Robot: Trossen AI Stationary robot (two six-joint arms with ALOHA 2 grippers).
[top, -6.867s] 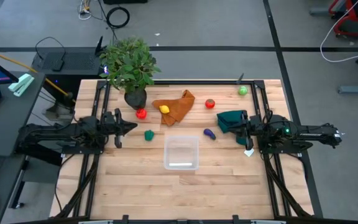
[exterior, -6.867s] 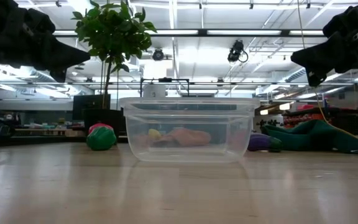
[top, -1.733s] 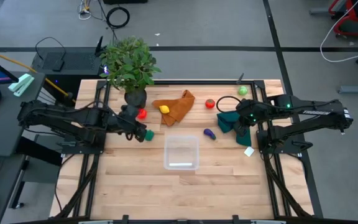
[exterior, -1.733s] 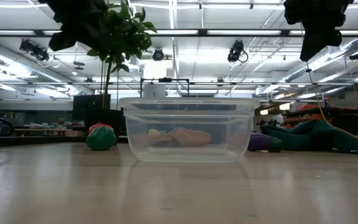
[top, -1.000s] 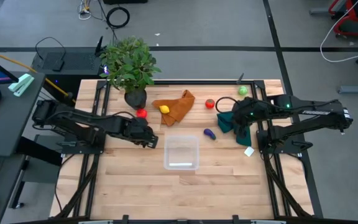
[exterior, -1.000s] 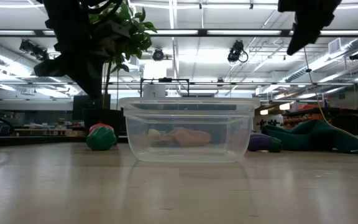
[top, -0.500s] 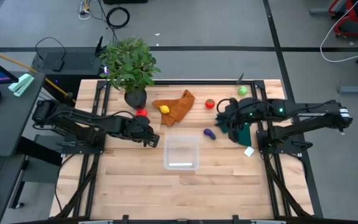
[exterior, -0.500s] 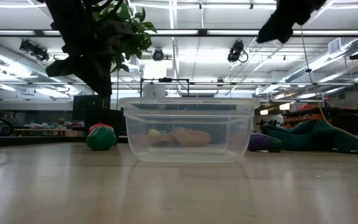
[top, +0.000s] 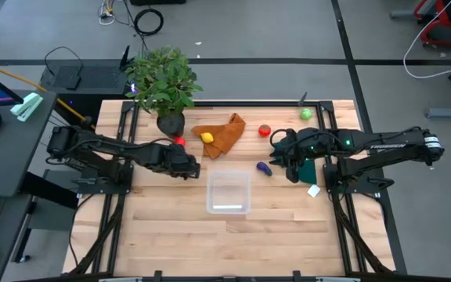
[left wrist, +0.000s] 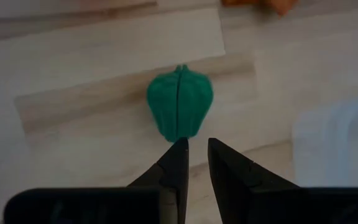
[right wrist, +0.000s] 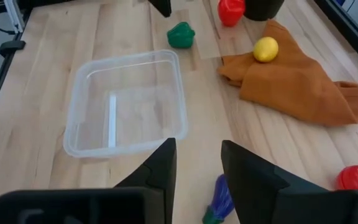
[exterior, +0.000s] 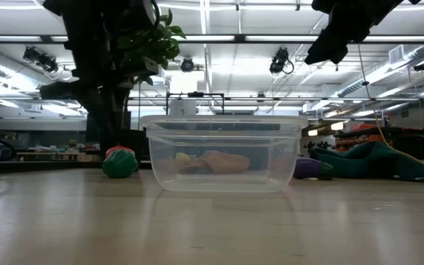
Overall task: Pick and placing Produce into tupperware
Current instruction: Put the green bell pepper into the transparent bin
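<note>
Hovering over the green toy pepper (left wrist: pixel 179 112), left gripper (left wrist: pixel 193 152) is seen with fingers slightly apart, nothing clamped; pepper rests on the wooden table (top: pixel 171 227) beside the empty clear tupperware (top: pixel 229 193). Right gripper (right wrist: pixel 196 163) is held open above the purple eggplant (right wrist: pixel 220 199), near the tupperware

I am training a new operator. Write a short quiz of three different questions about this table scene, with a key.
1. True or false: the clear plastic square container already holds produce.
2. Which piece lies on the orange cloth? A) yellow round fruit B) purple eggplant C) green pepper
3. Fill in: the left gripper points at the small green toy ____.

Key:
1. False; it is empty.
2. A; the yellow round fruit.
3. pepper; it lies on the wooden table, just ahead of the narrowly parted fingertips.
</note>
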